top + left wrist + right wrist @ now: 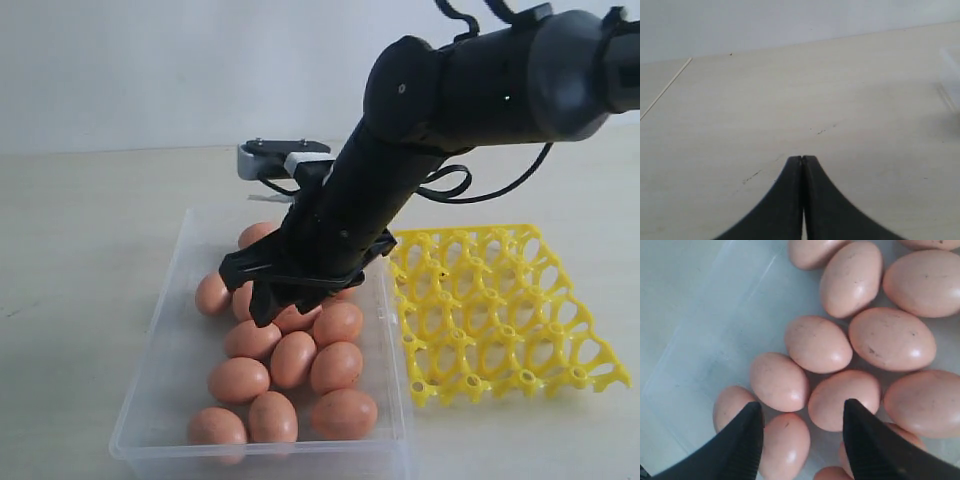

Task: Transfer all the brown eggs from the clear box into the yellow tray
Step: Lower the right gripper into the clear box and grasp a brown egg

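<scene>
In the exterior view, the right gripper (272, 305) was seen lowered into the clear box (160, 345), just above the brown eggs (293, 358) clustered on its floor. The yellow tray (500, 310) was laid just beside the box on the table (90, 220).

In the left wrist view, the left gripper (802, 165) was held over bare table, jaws pressed together; a corner of the box was glimpsed at the edge.

In the right wrist view, the right gripper's jaws were spread apart, nothing clamped, and eggs were seen packed closely beneath the fingers (742, 440).
</scene>
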### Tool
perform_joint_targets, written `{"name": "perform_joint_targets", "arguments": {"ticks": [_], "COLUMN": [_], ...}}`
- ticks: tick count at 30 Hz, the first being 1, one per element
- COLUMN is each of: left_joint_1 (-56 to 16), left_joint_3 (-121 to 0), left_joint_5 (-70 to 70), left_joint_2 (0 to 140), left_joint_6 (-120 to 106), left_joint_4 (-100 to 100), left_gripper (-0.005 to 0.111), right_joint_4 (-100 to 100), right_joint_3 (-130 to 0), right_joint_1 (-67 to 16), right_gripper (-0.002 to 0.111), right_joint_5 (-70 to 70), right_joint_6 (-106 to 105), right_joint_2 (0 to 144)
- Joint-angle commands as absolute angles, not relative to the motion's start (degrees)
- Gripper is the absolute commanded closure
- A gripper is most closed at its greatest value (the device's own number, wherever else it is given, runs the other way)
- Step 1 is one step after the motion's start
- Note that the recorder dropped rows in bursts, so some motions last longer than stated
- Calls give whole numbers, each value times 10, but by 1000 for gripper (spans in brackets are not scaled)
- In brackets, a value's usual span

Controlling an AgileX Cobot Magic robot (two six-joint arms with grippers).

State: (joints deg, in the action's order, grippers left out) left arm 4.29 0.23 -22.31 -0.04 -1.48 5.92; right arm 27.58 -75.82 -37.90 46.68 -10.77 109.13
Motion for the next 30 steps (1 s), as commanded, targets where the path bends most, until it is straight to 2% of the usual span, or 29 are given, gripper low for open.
{"name": "perform_joint_targets", "arguments": {"ticks": [1,10,16,24,30], "left_joint_1": [40,40,40,40,40], "left_joint_3": [0,0,0,0,0], "left_joint_5": [-218,-218,-218,-218,-218], "left_joint_2": [0,0,0,0,0], "left_joint_6": [-13,-13,-13,-13,-13], "left_joint_4": [59,59,59,59,59], "left_gripper": [107,107,107,107,107], "right_joint_4": [284,277,264,265,270], "right_joint_3": [-780,-789,-789,-789,-789], "right_joint_1": [-380,-370,-361,-361,-361], "right_gripper": [60,60,53,53,58], "right_joint_5": [477,508,538,519,493], "right_joint_6": [-99,-105,-123,-139,-141], "right_joint_2": [1136,1201,1209,1209,1209]}}
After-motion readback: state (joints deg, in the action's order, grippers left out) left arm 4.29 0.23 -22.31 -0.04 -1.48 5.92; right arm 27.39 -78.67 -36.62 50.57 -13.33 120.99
